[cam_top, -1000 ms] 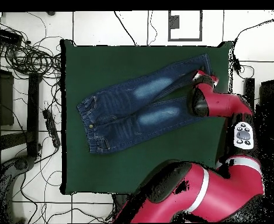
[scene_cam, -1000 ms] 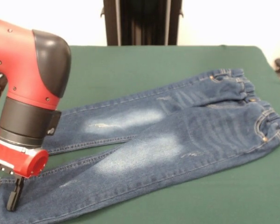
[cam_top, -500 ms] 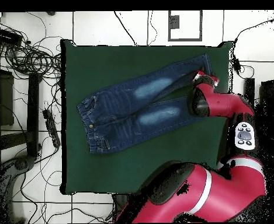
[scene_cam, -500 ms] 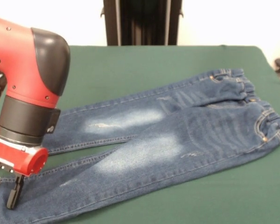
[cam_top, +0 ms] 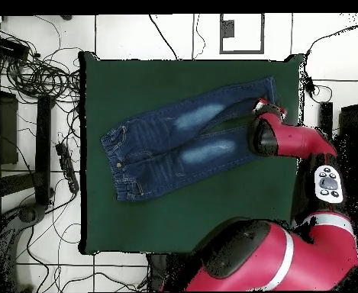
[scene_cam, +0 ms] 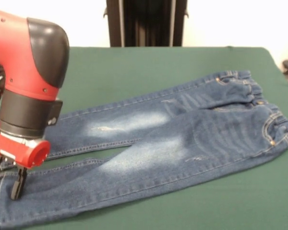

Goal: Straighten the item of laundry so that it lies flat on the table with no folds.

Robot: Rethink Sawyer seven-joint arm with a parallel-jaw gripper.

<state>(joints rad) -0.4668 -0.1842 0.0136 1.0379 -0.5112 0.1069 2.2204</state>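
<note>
The item of laundry (scene_cam: 182, 139) is a small pair of blue jeans with faded patches, lying spread on the green table (scene_cam: 134, 67). Its waistband is at the right and its legs run left. In the front view my gripper (scene_cam: 6, 179) is down on the near leg close to its cuff, with the two black fingers (scene_cam: 17, 184) wide open. The cuff itself runs off the left edge. In the overhead view the jeans (cam_top: 174, 137) lie slantwise and my gripper (cam_top: 267, 105) is at the leg ends on the right. The arm hides the cuff of the other leg.
The table (cam_top: 174, 214) extends beyond the jeans on every side. Off the table's left side in the overhead view, cables (cam_top: 37, 69) and black stands (cam_top: 6, 130) lie on the floor.
My gripper has moved away from the front edge with the near leg's end. That leg now lies closer to the far one.
</note>
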